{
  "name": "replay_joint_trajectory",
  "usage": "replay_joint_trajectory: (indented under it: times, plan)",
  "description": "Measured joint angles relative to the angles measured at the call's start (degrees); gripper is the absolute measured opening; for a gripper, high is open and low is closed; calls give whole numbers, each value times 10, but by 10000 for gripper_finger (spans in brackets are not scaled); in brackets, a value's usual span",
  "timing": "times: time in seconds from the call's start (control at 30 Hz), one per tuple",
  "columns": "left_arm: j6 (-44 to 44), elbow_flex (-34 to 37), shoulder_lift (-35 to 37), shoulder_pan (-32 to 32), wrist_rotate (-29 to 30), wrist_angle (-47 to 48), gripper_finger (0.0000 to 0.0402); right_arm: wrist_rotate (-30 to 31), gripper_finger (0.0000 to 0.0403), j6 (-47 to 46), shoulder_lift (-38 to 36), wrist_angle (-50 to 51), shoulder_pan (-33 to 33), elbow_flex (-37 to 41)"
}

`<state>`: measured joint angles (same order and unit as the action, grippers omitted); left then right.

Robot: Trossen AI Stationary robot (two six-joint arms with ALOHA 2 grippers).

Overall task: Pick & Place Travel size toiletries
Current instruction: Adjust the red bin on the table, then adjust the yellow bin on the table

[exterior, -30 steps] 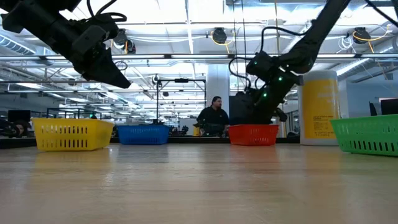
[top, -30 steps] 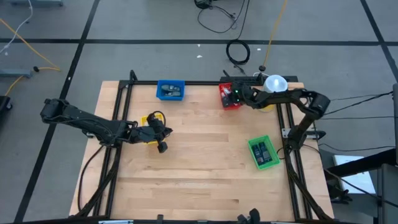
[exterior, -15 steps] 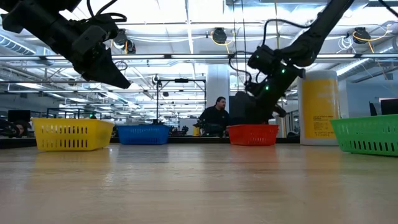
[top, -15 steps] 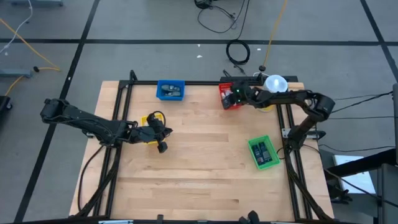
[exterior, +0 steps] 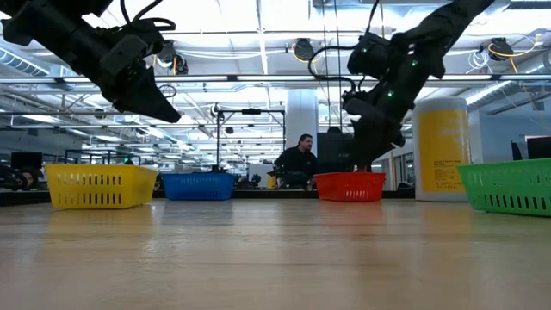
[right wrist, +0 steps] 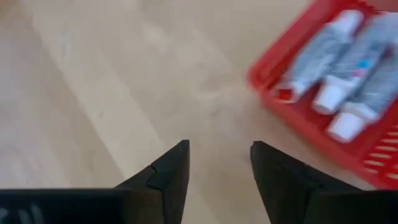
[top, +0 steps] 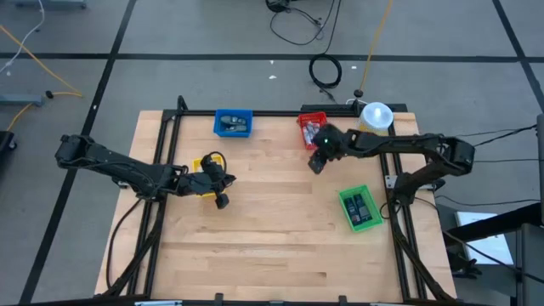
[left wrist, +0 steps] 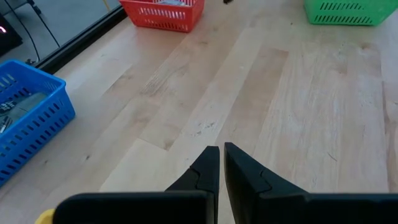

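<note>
Thin white-silver tubes [right wrist: 348, 68] lie in the red bin [top: 311, 126] at the far edge. A few longish grey items lie in the blue bin [top: 232, 123], and dark little packets sit in the green bin [top: 360, 208]. My right gripper [right wrist: 217, 163] is open and empty. It hangs above bare wood just near-left of the red bin [right wrist: 273, 93], and the high view shows it too [top: 314, 163]. My left gripper [left wrist: 221, 154] is shut and empty, raised over the table beside the yellow bin [top: 205, 167].
A tall yellow canister with a white lid [top: 376, 115] stands at the far right corner, behind the right arm. Black frame rails run along the table's edges [top: 161, 153]. Bare wood stretches across the middle and near half [top: 272, 229]. A person sits far behind the table [exterior: 298, 164].
My right gripper has drawn back from over the red bin, moving toward the table's near edge, and now hangs over bare wood. The red bin and its tubes have stayed in place.
</note>
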<state>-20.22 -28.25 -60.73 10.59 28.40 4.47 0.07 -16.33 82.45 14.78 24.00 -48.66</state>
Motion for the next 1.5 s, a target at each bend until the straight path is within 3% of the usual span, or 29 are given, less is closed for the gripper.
replay_joint_trajectory:
  times: [0.17, 0.5, 0.87, 1.0, 1.1, 1.2, 1.37, 1.5]
  plan:
    - [0, 0, 0, 0, 0, -1, 26, 42, 134, 34, 38, -38, -30, 0]
    - [2, 0, 0, 0, 0, 0, 26, 148, 83, 69, 73, -148, 0, 1]
    - [2, 0, 0, 0, 0, 0, 26, 143, 62, 136, 48, -199, -56, 1]
    - [1, 0, 0, 0, -1, 2, 26, 72, 59, 146, 15, -190, -88, 1]
    - [-51, 0, 0, 0, -31, 25, 26, 23, 59, 142, -5, -198, -117, 8]
    - [-165, -19, 4, -4, -46, 134, 26, 12, 59, 156, -11, -213, -146, 23]
    - [-324, -68, 3, -4, 41, 349, 11, 13, 59, 201, -13, -211, -167, 30]
    - [-320, -63, -18, -17, 56, 340, 6, 13, 59, 202, -13, -222, -166, 30]
